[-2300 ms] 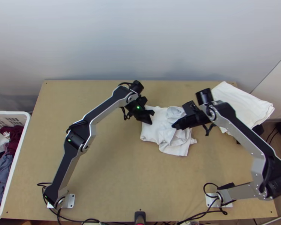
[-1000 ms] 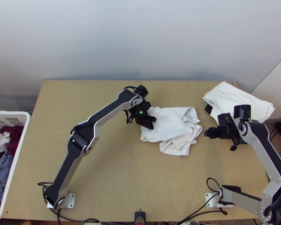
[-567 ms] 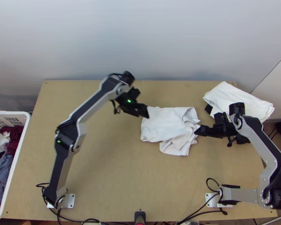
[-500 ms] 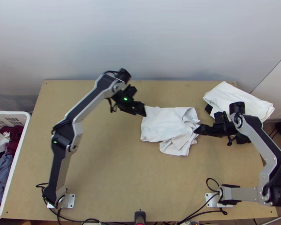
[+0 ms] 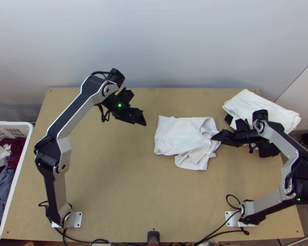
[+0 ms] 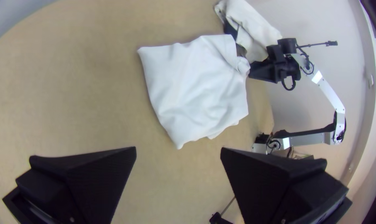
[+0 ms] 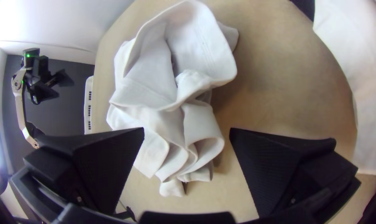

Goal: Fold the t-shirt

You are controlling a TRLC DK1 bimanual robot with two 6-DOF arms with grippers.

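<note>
Top view: the white t-shirt (image 5: 180,133) lies on the table (image 5: 113,184) beside the folded white cloth (image 5: 263,108), part flat, its end toward that cloth bunched. It looks light, thin and limp, so it should drape and crease easily; I'd judge 2 grips, at outer corners through all layers, safer than 1 in the middle. The left arm (image 5: 72,110) is bent at its elbow, its gripper (image 5: 142,119) well apart from the folded cloth, tips toward it. The right gripper (image 5: 214,138) is near the folded cloth, pointing away from it at the bunched end.

Left wrist view: 2 fingers (image 6: 92,178) spread wide with nothing between them. The smooth edge farthest from the folded cloth seems easy to pinch.

Right wrist view: 2 fingers also stand wide, pinching nothing. The rumpled layers (image 7: 196,153) facing the folded cloth could slip apart if only 1 is caught.
</note>
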